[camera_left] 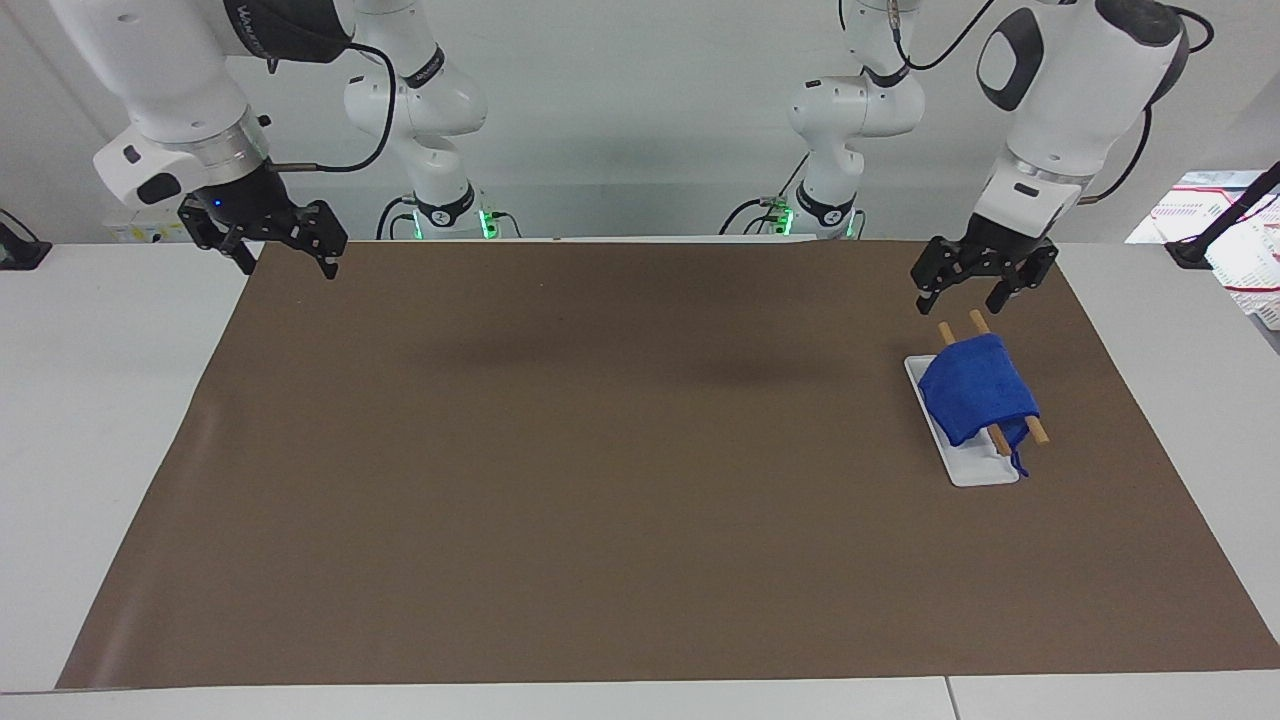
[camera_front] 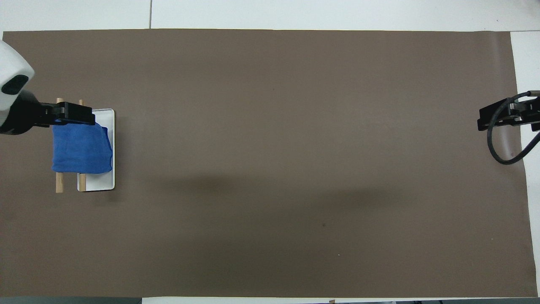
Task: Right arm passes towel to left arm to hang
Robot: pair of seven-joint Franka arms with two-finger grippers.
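Partly, towel hides rods.

rods mostly under towel, right hand cut off overhead
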